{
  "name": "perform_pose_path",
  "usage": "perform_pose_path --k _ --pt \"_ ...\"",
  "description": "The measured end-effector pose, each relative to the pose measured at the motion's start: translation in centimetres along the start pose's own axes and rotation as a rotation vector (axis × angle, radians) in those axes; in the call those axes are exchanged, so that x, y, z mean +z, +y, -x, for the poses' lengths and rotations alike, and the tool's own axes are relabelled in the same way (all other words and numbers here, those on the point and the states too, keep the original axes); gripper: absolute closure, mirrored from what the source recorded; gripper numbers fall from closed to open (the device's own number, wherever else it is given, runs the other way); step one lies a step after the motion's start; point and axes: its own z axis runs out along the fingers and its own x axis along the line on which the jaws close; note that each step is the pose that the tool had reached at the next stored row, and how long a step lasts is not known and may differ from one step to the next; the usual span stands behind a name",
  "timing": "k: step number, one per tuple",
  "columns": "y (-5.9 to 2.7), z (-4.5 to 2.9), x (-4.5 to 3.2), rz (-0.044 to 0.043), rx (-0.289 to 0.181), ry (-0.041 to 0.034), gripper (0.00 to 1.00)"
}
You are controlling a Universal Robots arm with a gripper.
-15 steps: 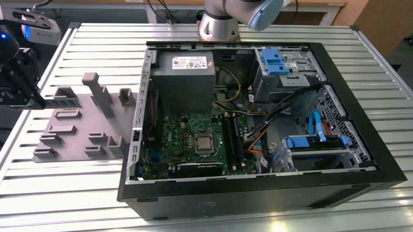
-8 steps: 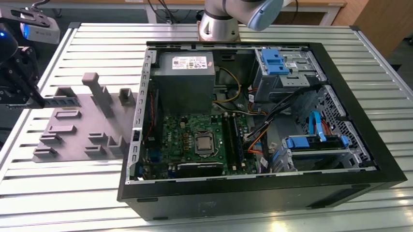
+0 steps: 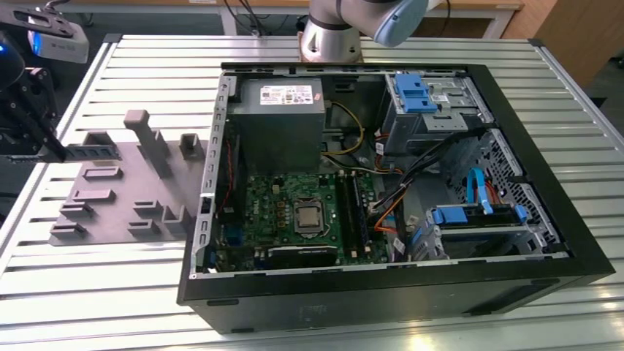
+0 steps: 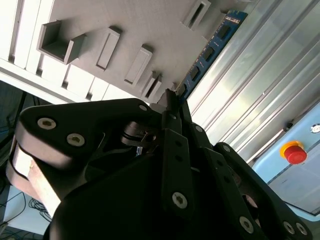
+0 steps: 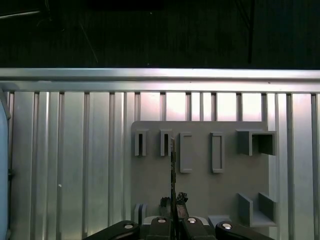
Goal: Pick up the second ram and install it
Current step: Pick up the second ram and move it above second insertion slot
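The second ram (image 4: 210, 50) is a narrow blue circuit stick with dark chips. My gripper (image 4: 172, 102) is shut on it near its middle. In the first wrist view the ram (image 5: 172, 165) appears edge-on, running out from the gripper (image 5: 172, 212) over the grey slotted holder (image 5: 200, 185). In the exterior view the gripper (image 3: 51, 150) is at the far left, and the ram (image 3: 93, 152) sticks out from it toward the open computer case, just over the holder's (image 3: 117, 197) back corner. The motherboard's long black slots (image 3: 348, 212) lie inside the case, well away from the gripper.
The open black computer case (image 3: 390, 292) takes up the middle and the exterior view's right of the ribbed metal table (image 3: 98, 285), with a power supply (image 3: 278, 110) and blue drive latches (image 3: 414, 91). Grey posts (image 3: 146, 135) rise from the holder. The arm's base (image 3: 329, 36) stands behind the case.
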Motion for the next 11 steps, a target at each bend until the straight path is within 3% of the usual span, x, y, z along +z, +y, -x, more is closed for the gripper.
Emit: perform_pose_path --k 11 --pt "0.02 0.01 -0.62 0.0001 0.000 0.0001 0.86"
